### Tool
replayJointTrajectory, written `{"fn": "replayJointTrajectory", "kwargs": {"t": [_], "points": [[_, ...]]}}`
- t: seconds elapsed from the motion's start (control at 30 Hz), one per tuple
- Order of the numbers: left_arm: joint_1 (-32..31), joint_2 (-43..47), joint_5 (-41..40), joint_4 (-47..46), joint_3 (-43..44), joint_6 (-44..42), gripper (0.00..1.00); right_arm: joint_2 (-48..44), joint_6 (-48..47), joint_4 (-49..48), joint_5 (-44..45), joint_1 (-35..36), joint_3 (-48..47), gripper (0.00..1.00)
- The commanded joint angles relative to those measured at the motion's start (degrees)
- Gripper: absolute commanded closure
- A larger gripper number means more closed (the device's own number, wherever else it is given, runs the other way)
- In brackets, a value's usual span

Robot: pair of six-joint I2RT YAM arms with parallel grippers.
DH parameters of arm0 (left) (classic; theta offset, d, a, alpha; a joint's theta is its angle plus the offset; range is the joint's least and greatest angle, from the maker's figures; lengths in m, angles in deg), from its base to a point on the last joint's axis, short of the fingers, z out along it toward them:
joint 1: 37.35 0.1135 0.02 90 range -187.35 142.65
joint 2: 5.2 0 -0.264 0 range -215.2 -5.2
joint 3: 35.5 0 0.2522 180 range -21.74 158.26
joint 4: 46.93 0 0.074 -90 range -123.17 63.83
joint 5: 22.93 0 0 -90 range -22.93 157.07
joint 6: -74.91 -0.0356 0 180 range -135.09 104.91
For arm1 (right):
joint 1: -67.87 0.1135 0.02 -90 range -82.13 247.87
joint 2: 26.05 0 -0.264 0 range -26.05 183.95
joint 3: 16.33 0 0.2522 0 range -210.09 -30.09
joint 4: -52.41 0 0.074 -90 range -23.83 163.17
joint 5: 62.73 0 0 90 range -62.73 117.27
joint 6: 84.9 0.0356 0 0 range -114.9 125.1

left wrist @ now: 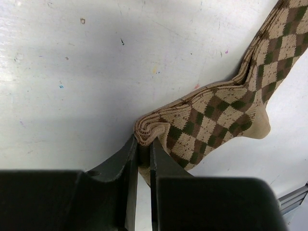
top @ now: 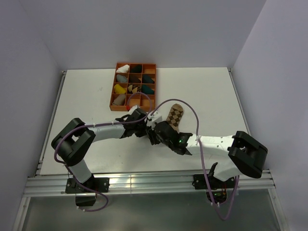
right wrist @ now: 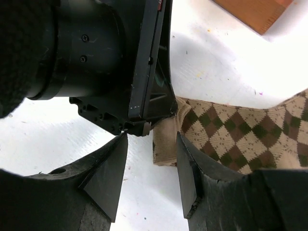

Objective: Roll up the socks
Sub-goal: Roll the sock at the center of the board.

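The argyle sock (top: 175, 117) lies flat on the white table, right of centre. In the left wrist view the sock (left wrist: 226, 106) is folded over at its near end, and my left gripper (left wrist: 144, 144) is shut on that bunched, layered edge. My right gripper (right wrist: 151, 144) is open, its jaws standing either side of the sock's plain tan end (right wrist: 166, 142), right beneath the left gripper's body (right wrist: 144, 72). In the top view both grippers meet at the sock's near end, left (top: 153, 126) and right (top: 162, 133). The plain tan sock with the striped cuff does not show separately.
An orange divided tray (top: 150, 65) with several sock bundles stands at the back of the table; its corner shows in the right wrist view (right wrist: 255, 12). The two arms cross close together at mid-table. The table's near edge rail (top: 144, 180) runs along the front.
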Motion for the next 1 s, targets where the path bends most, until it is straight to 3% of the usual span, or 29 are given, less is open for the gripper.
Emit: {"fn": "replayJointTrajectory", "kwargs": {"t": [0.0,0.97], "points": [[-0.7,-0.3,-0.2,2.3,1.2,-1.5,1.00,0.6,-1.8,-5.2,-1.8,0.4,0.3,0.48],[-0.5,0.2,1.4,1.9,1.2,0.2,1.00,10.7,2.9,1.1,-0.6,-0.5,1.2,0.56]]}}
